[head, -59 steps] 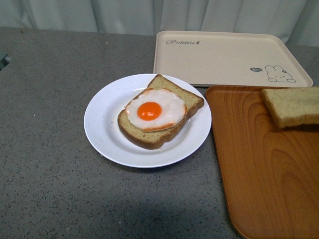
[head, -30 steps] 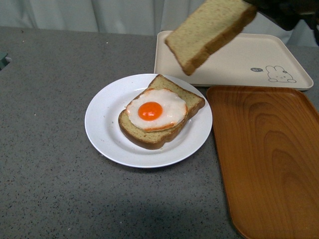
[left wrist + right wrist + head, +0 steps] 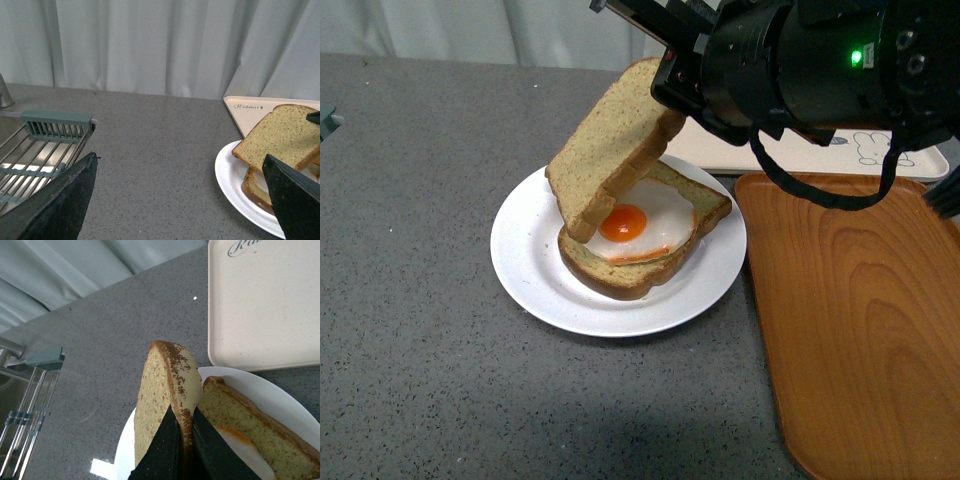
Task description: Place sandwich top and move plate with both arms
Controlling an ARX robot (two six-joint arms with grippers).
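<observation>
A grey speckled counter (image 3: 420, 330) is seen, backed by a pale curtain (image 3: 150, 45). A white plate (image 3: 525, 265) is set on the counter. Just beside it, on the robot's right, lies a wood tray (image 3: 860, 320). A cream rabbit tray (image 3: 260, 305) is placed behind both.

On the plate a bread slice (image 3: 620, 278) is laid flat, and a fried egg (image 3: 655, 225) is borne on it. The sandwich top (image 3: 605, 150) is held above this slice, steeply tilted, its raised edge toward the right arm (image 3: 820, 60) and its lower edge down over the left side of the egg. Whether the lower edge touches the egg or the slice cannot be told.

The right gripper (image 3: 184, 432) is observed from the wrist view. Its jaws are closed on the crust of the sandwich top, one finger (image 3: 165, 445) pressed against each face.

The left gripper (image 3: 170, 200) is held over bare counter, apart from the plate. Its jaws are spread wide and nothing is gripped between them. A wire rack (image 3: 35, 155) is noted at the counter's far left edge.
</observation>
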